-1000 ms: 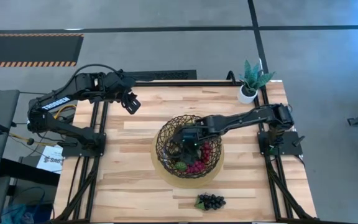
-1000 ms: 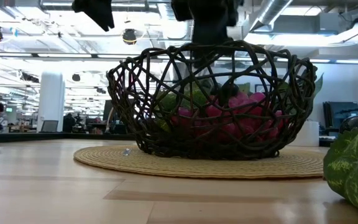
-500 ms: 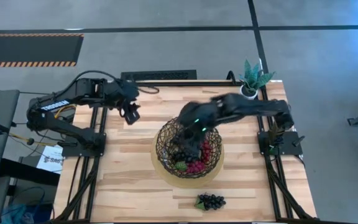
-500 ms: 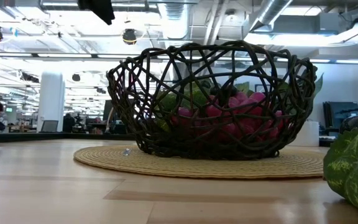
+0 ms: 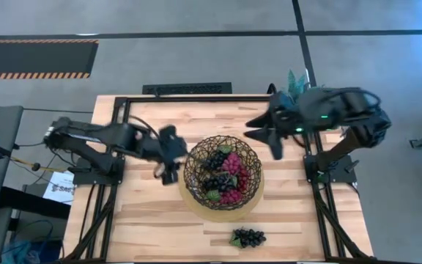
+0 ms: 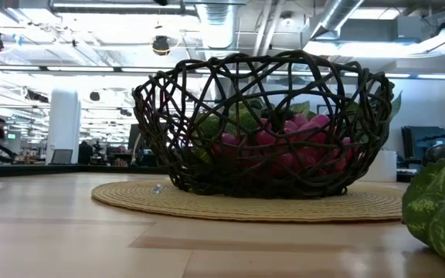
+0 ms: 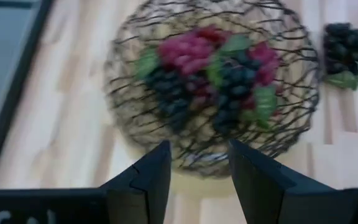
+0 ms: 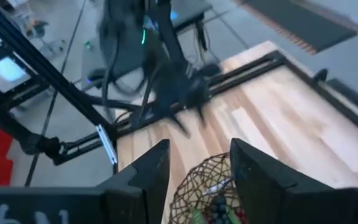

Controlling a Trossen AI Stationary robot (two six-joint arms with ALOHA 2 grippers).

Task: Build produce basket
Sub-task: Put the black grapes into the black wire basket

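Dark woven basket point(image 5: 223, 172) mid-tabletop, holding grapes point(image 5: 226, 172) | left gripper point(image 5: 170, 156) beside its left rim, jaws released | right gripper point(image 5: 266, 132) near far-right corner, jaws released, empty

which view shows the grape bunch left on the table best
The high view: the dark grape bunch lies whole on the table, apart from the basket. The left wrist view catches it blurred at the picture's edge; the low view shows only part of it, its leaf large at the right edge, and in the right wrist view it does not show.

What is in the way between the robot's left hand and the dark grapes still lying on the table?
The woven basket. The left hand is beside the basket, and the leftover dark grapes lie past it on bare table.
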